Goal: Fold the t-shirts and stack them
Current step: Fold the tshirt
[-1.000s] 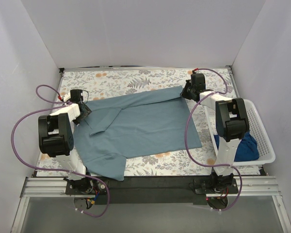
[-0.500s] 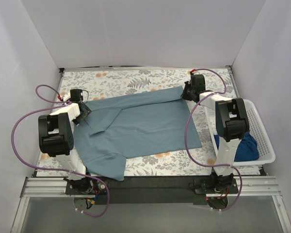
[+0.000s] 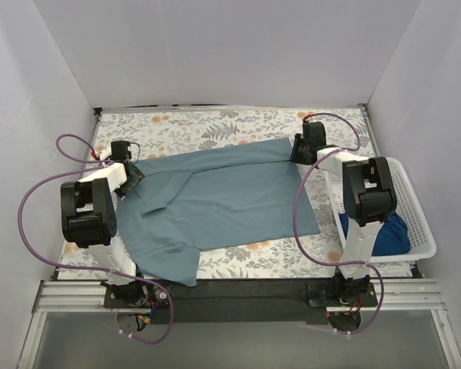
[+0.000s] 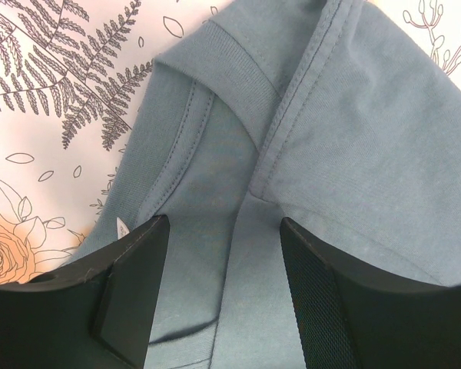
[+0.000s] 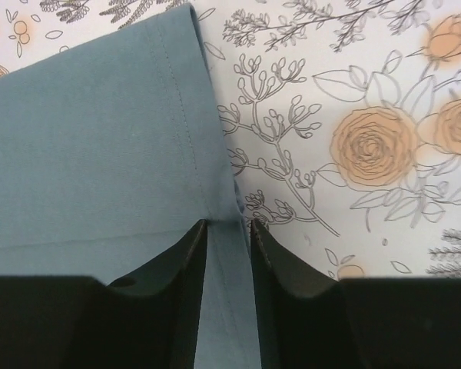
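Observation:
A slate blue t-shirt (image 3: 223,196) lies partly folded on the floral table, collar to the left and hem to the right. My left gripper (image 3: 132,175) hovers over its collar and shoulder seam; in the left wrist view the gripper (image 4: 223,231) is open wide with the cloth (image 4: 353,138) below. My right gripper (image 3: 298,151) is at the far right hem corner; in the right wrist view the gripper (image 5: 228,227) is closed narrowly with the hem strip (image 5: 92,154) between the jaws. A darker royal blue t-shirt (image 3: 389,231) lies crumpled in the basket.
A white lattice basket (image 3: 416,201) stands at the table's right edge beside the right arm. The floral tablecloth (image 3: 192,127) shows bare along the back and at the front right. White walls close in the table on three sides.
My right gripper has shifted slightly right and toward the front with the hem corner, drawing the shirt's far edge straighter. The left gripper has not moved.

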